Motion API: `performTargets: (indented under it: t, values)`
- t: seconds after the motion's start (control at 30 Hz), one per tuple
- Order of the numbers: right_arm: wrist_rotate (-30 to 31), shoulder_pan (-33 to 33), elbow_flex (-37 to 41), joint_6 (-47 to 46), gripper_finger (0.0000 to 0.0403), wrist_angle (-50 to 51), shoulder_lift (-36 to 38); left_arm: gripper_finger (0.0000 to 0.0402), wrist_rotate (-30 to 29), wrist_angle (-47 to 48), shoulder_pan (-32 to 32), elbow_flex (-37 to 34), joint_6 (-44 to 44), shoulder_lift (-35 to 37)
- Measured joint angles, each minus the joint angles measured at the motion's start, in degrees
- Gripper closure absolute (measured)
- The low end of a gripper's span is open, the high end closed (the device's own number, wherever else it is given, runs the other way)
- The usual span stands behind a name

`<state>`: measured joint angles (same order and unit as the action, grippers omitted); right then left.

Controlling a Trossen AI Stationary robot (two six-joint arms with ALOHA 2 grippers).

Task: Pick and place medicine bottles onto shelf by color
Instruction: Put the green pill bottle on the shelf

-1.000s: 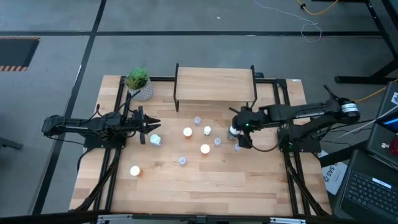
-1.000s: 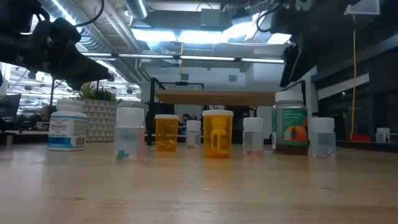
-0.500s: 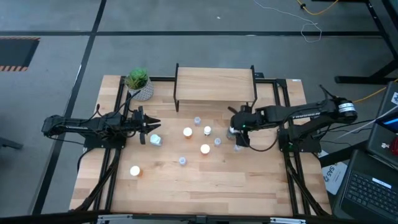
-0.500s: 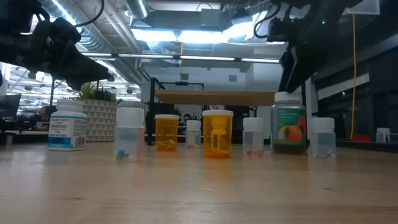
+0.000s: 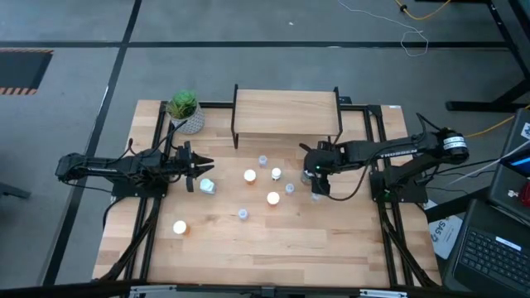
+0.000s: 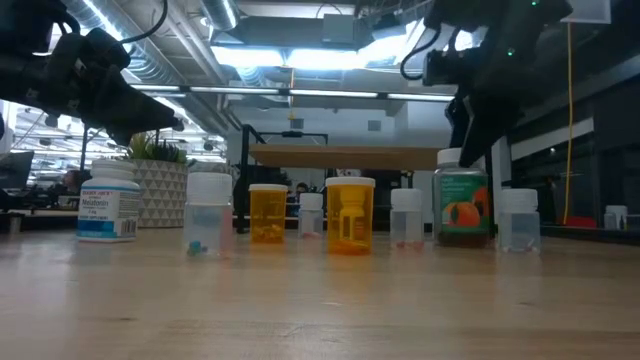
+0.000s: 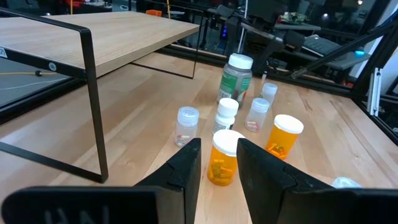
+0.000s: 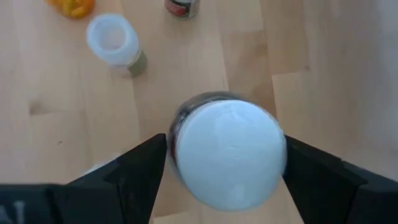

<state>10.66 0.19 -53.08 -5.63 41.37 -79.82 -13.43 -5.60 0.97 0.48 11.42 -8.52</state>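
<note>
Straddling the green bottle point(image 8: 227, 149) from above, the right pincer point(image 8: 222, 163) has its fingers spread, one on each side of the white cap; whether they touch it is hard to tell. That bottle point(image 6: 462, 203) stands upright on the tabletop point(image 5: 331, 240), right of most of the other bottles and in front of the shelf point(image 5: 286, 111). An orange bottle point(image 6: 350, 213) stands near the middle of the row. The left pincer point(image 5: 201, 165) waits at the left, fingers slightly parted and empty, just above a white bottle point(image 5: 207, 187).
</note>
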Motion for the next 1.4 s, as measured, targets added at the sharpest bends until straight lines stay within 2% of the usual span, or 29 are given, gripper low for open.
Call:
performTargets:
  t: [0.13, 0.33, 0.53, 0.63, 0.83, 0.9, 1.07, 1.13, 1.23, 1.4]
  values:
    - [-0.1, 0.0, 0.0, -0.2, 0.0113, -1.3, -0.4, 0.0303, 0.0, 0.0, 0.0, 0.0, 0.0, 0.0]
    - [-0.2, 0.0, 0.1, -1.4, 0.0167, -1.2, 0.7, 0.0303, 0.0, 0.0, 0.0, 0.0, 0.0, 0.0]
    - [-0.2, 0.0, -0.8, -3.0, 0.0168, -0.3, 1.2, 0.0303, 0.0, 0.0, 0.0, 0.0, 0.0, 0.0]
    - [0.1, 0.0, -5.0, -3.2, 0.0168, 1.5, 1.2, 0.0303, 0.0, 0.1, 0.0, 0.0, 0.0, 0.0]
    - [1.0, -0.4, -21.1, 0.5, 0.0168, 9.6, 1.2, 0.0303, 0.0, 0.2, 0.0, 0.0, 0.0, 0.0]
    - [5.6, -1.1, -26.9, 2.8, 0.0168, 11.8, 1.2, 0.0303, 0.0, 0.2, 0.0, 0.0, 0.0, 0.0]
    - [23.9, -6.2, -38.6, 9.2, 0.0168, 15.9, 1.3, 0.0303, 0.0, 0.2, 0.0, 0.0, 0.0, 0.0]
    - [26.1, -10.1, -41.8, 10.5, 0.0168, 17.0, 1.3, 0.0303, 0.0, 0.2, 0.0, 0.0, 0.0, 0.0]
    - [22.7, -17.8, -43.4, 10.4, 0.0168, 18.1, 1.3, 0.0303, 0.0, 0.2, 0.0, 0.0, 0.0, 0.0]
    - [9.9, -31.7, -40.0, 7.0, 0.0168, 22.1, 0.2, 0.0303, 0.0, 0.2, 0.0, 0.0, 0.0, 0.0]
